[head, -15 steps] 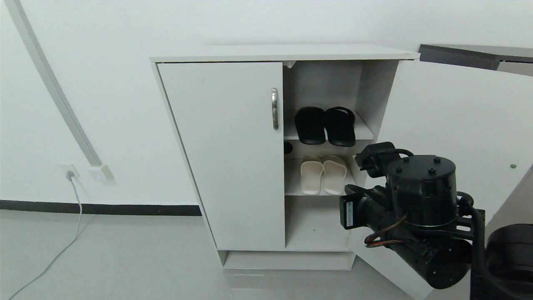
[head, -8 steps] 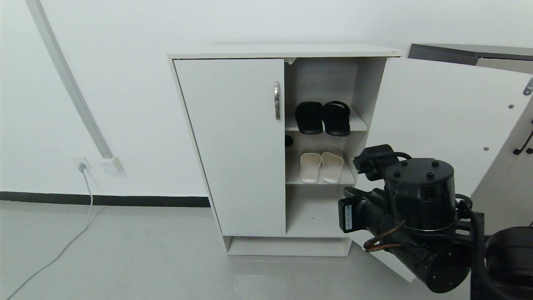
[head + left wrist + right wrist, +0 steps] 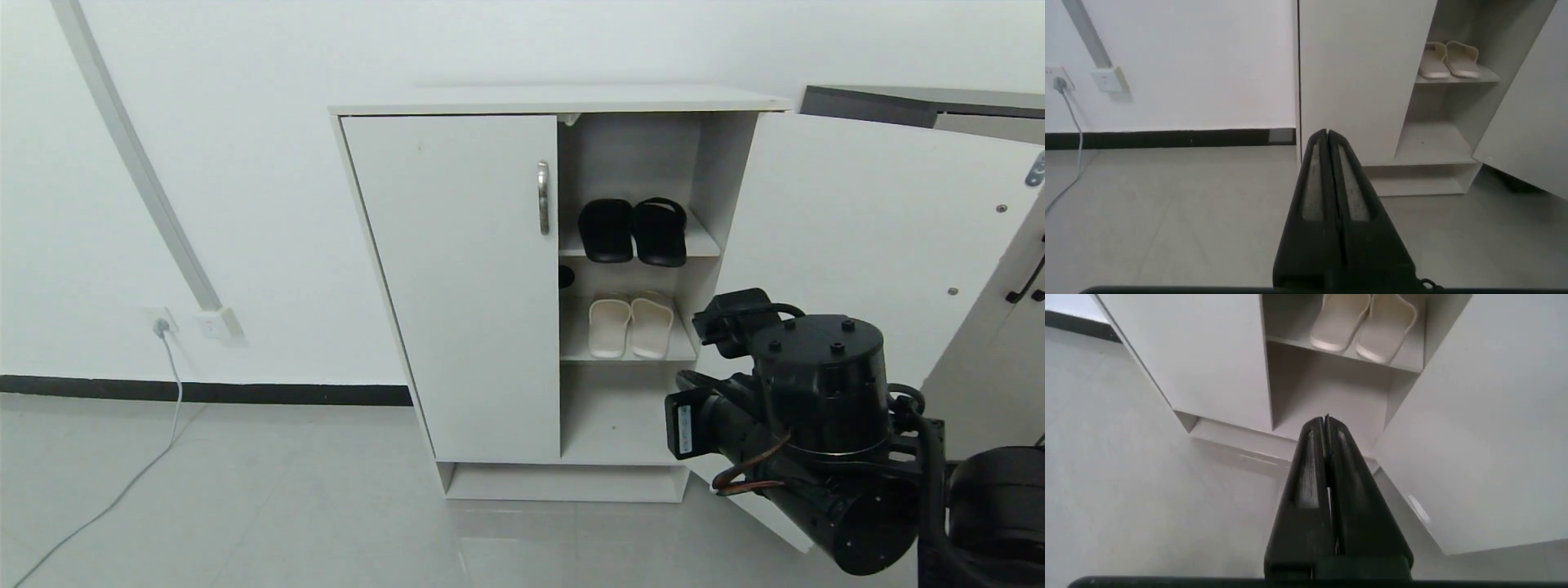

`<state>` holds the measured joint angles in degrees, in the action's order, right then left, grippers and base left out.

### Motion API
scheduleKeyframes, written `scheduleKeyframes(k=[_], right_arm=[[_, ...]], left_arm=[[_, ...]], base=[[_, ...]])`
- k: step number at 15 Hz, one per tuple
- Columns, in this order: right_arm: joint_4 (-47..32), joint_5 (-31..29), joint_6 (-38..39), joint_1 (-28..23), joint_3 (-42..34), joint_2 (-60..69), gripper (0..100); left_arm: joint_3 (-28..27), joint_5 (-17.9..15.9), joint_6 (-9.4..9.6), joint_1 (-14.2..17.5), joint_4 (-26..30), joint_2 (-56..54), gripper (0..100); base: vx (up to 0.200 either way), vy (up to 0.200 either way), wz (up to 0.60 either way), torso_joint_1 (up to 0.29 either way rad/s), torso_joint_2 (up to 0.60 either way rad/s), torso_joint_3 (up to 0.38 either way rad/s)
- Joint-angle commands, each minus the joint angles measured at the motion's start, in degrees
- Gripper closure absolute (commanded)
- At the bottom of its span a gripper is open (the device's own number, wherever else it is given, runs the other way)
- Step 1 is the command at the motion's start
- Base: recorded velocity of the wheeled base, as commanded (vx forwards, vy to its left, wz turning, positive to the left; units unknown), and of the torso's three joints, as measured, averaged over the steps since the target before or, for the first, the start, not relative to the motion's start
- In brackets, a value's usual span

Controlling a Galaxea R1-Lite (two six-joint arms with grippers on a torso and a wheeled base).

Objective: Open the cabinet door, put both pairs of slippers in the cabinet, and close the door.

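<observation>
My left gripper [image 3: 1327,139] has its fingers pressed flat together. It points over the grey floor [image 3: 1167,220] toward the cabinet [image 3: 555,100], whose left door [image 3: 457,286] is shut. My right gripper [image 3: 1327,429] is pressed together too, low in front of the cabinet's open half. It is near the lower edge of the right door [image 3: 857,237], which stands swung wide. My right arm [image 3: 808,408] covers part of that door's lower half. The black slippers [image 3: 633,231] sit side by side on the upper shelf and the white slippers [image 3: 630,327] on the shelf below. Along the wall on my left, a socket [image 3: 157,327] trails a cable [image 3: 131,482] across the floor, well apart from the cabinet.
</observation>
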<state>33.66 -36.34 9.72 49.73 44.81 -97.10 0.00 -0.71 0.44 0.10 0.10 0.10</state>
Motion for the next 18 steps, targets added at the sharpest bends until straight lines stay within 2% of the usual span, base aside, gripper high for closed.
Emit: scheduleKeyframes(k=[1,6,9,18], right_arm=[[0.27,-0.05,0.13,0.02,-0.69,-0.46,100],[1.85,-0.05,0.13,-0.07,-1.22,-2.66,100],[1.85,-0.05,0.04,-0.07,-1.13,-2.57,100],[1.85,-0.05,0.04,-0.16,-1.13,-2.57,100]], left_arm=[[0.0,-0.08,0.0,0.08,-0.01,-0.01,100],[0.0,0.0,0.0,-0.01,-0.01,-0.01,100],[0.0,0.0,0.0,-0.01,-0.01,-0.01,100],[0.0,0.0,0.0,-0.01,-0.01,-0.01,100]], base=[[0.0,0.0,0.0,0.0,0.0,0.0],[0.0,0.0,0.0,0.0,-0.03,-0.034],[0.0,0.0,0.0,0.018,-0.2,-0.323],[0.0,0.0,0.0,0.099,-0.49,-0.352]])
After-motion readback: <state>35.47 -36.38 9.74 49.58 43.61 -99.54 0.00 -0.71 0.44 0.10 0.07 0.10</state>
